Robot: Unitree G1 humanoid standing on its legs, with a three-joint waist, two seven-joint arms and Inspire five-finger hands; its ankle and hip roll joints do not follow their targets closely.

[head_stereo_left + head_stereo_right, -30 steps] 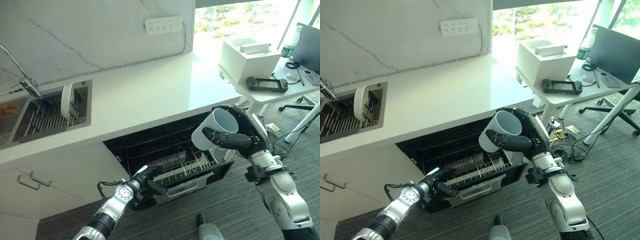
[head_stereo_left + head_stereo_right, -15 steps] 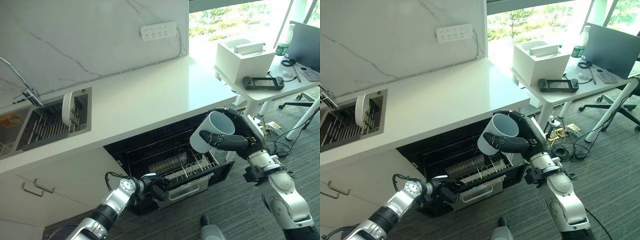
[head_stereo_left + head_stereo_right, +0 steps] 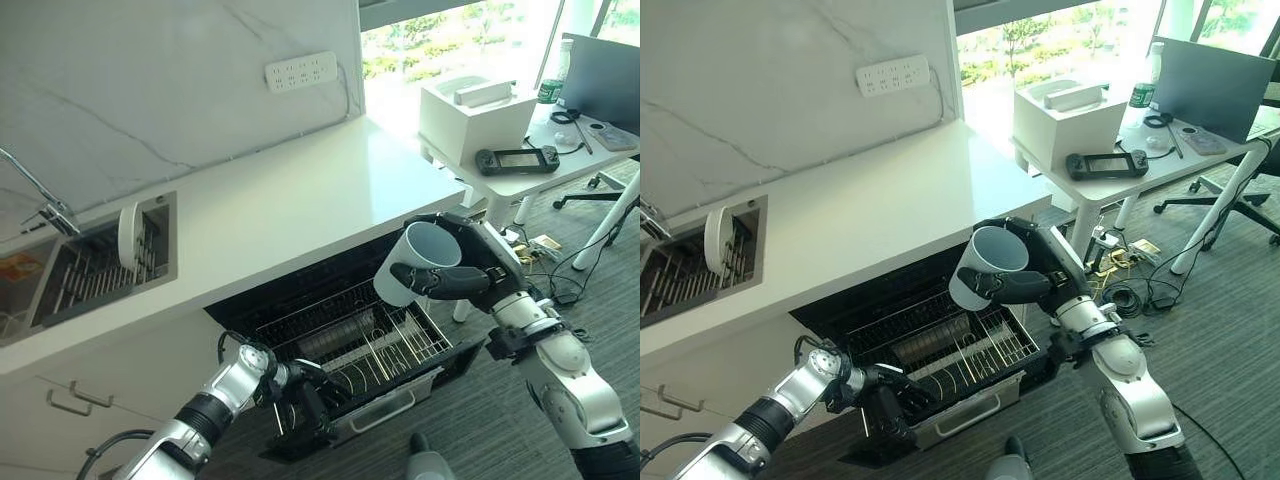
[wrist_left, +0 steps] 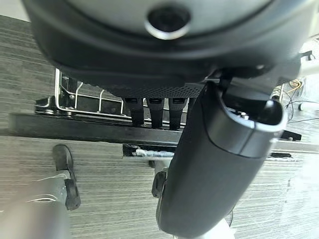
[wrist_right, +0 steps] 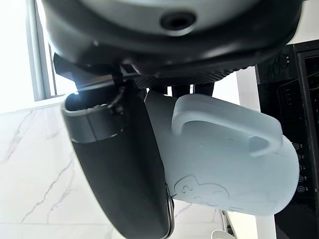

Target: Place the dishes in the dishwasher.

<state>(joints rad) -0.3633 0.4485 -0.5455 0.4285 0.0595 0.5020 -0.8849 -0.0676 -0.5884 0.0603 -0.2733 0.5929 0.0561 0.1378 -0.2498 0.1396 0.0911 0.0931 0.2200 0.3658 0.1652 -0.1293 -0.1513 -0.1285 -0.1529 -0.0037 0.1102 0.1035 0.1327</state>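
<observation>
A pale blue mug (image 3: 414, 262) hangs above the pulled-out dishwasher rack (image 3: 372, 345), tilted with its mouth up and to the right. My right hand (image 3: 472, 278) is shut on it, thumb across its side; the mug (image 5: 224, 164) shows its handle in the right wrist view. My left hand (image 3: 300, 393) is low at the rack's front left corner, fingers (image 4: 154, 110) hooked over the front rail of the wire rack (image 4: 84, 94). A white plate (image 3: 130, 222) stands upright in the sink's drying rack (image 3: 85, 262).
The white counter (image 3: 290, 190) runs above the open dishwasher. To the right stands a white table (image 3: 520, 135) with a white box (image 3: 472, 110) and a game controller (image 3: 512, 158). Cables lie on the grey carpet (image 3: 1230, 340) at the right.
The dishwasher rack has slid further out toward me with my left hand on its front edge. The mug stays in my right hand above it. The camera has shifted.
</observation>
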